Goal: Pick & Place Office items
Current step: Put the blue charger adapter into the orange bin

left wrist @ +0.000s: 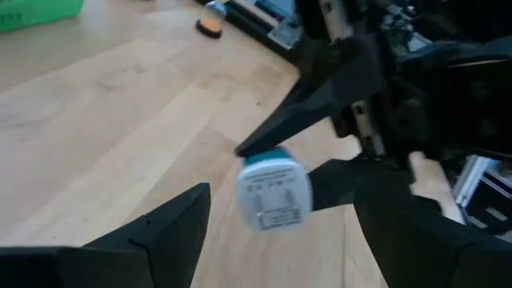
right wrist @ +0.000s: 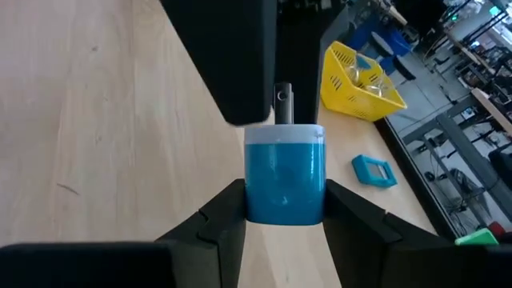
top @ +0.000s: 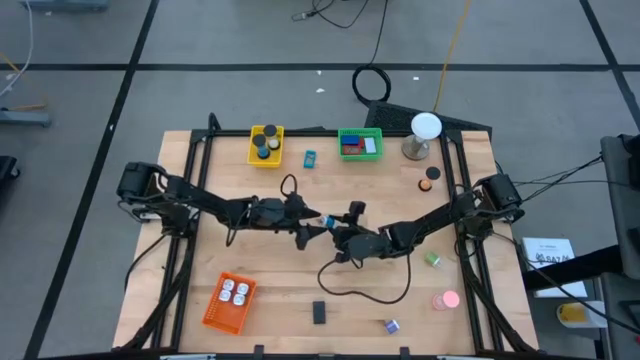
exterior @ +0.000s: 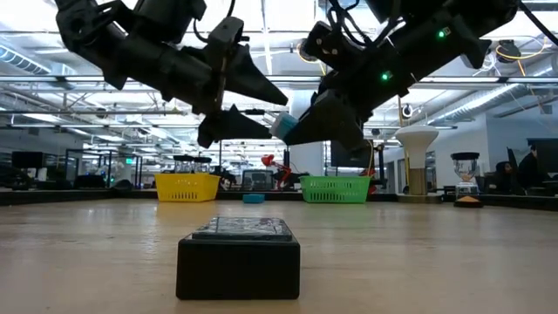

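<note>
My right gripper (top: pixel 335 229) is shut on a small blue piece with a white end (right wrist: pixel 284 178) above the middle of the table. The piece also shows in the high view (top: pixel 326 221) and the low view (exterior: pixel 282 125). My left gripper (top: pixel 306 226) faces it from the table's left. It is open, with its fingers (left wrist: pixel 172 228) on either side of the piece's white end (left wrist: pixel 274 192). I cannot tell whether they touch it. My right gripper pinches the blue piece by its two opposite sides (right wrist: pixel 254 196) between its two fingers (right wrist: pixel 220 220). The fingers come roughly level from the table's right. The piece is lifted clear of the table, and its white end sticks out past the fingertips toward my left gripper.
At the far edge stand a yellow basket (top: pixel 266 145), a green basket (top: pixel 360 144) and a white ball on a stand (top: pixel 425 128). An orange basket (top: pixel 230 302) stands near left. Loose on the table: cyan clip (top: pixel 310 158), black block (top: pixel 319 312), purple clip (top: pixel 391 326), pink piece (top: pixel 446 299), green clip (top: pixel 433 259), cable (top: pixel 370 292).
</note>
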Tool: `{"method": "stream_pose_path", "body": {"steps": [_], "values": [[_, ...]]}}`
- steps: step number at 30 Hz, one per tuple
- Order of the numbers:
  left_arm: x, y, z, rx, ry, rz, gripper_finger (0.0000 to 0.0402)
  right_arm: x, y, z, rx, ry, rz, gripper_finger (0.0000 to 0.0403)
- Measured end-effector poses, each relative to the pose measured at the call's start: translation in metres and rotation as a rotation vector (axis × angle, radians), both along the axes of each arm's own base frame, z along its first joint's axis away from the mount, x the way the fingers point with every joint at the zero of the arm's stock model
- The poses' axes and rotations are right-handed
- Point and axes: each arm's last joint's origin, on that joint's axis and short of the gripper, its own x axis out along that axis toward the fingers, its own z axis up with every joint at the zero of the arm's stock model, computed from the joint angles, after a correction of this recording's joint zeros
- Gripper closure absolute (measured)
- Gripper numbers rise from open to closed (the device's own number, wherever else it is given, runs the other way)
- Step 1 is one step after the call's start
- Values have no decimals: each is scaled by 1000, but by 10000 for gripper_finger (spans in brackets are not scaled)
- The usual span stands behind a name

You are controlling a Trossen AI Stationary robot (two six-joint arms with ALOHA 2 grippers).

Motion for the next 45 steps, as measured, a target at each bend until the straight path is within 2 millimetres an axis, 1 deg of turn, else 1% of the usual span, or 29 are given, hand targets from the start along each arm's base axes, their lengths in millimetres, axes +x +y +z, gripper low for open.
{"method": "stream_pose_path", "body": {"steps": [6, 12, 15, 24, 27, 31, 36, 39, 42, 45], "values": [[0, 2, -1, -20, 14, 14, 117, 3, 1, 5, -24, -41, 21, 268], [1, 2, 2, -49, -26, -4, 145, 5, 1, 8, -52, -53, 40, 268], [1, 4, 2, -54, -22, -6, 169, 5, 2, 9, -57, -54, 45, 268], [1, 4, 3, -32, -31, -44, 260, 6, 2, 11, -84, -62, 55, 266], [1, 6, 4, -19, -32, -58, 265, 6, 2, 11, -66, -76, 42, 254], [-4, 11, 11, 14, -13, -81, 265, 6, 2, 13, -13, -119, 20, 220], [-21, 13, 26, 88, 78, -100, 265, 3, 8, 11, -35, -104, -12, 181], [-41, 9, 37, 134, 174, -162, 264, 0, 14, 10, -55, -87, 0, 175], [-65, -1, 45, 140, 284, -266, 263, -2, 20, 8, -46, -75, 11, 191], [-88, -14, 48, 145, 405, -335, 262, -4, 23, 7, -31, -69, 12, 223]]}}
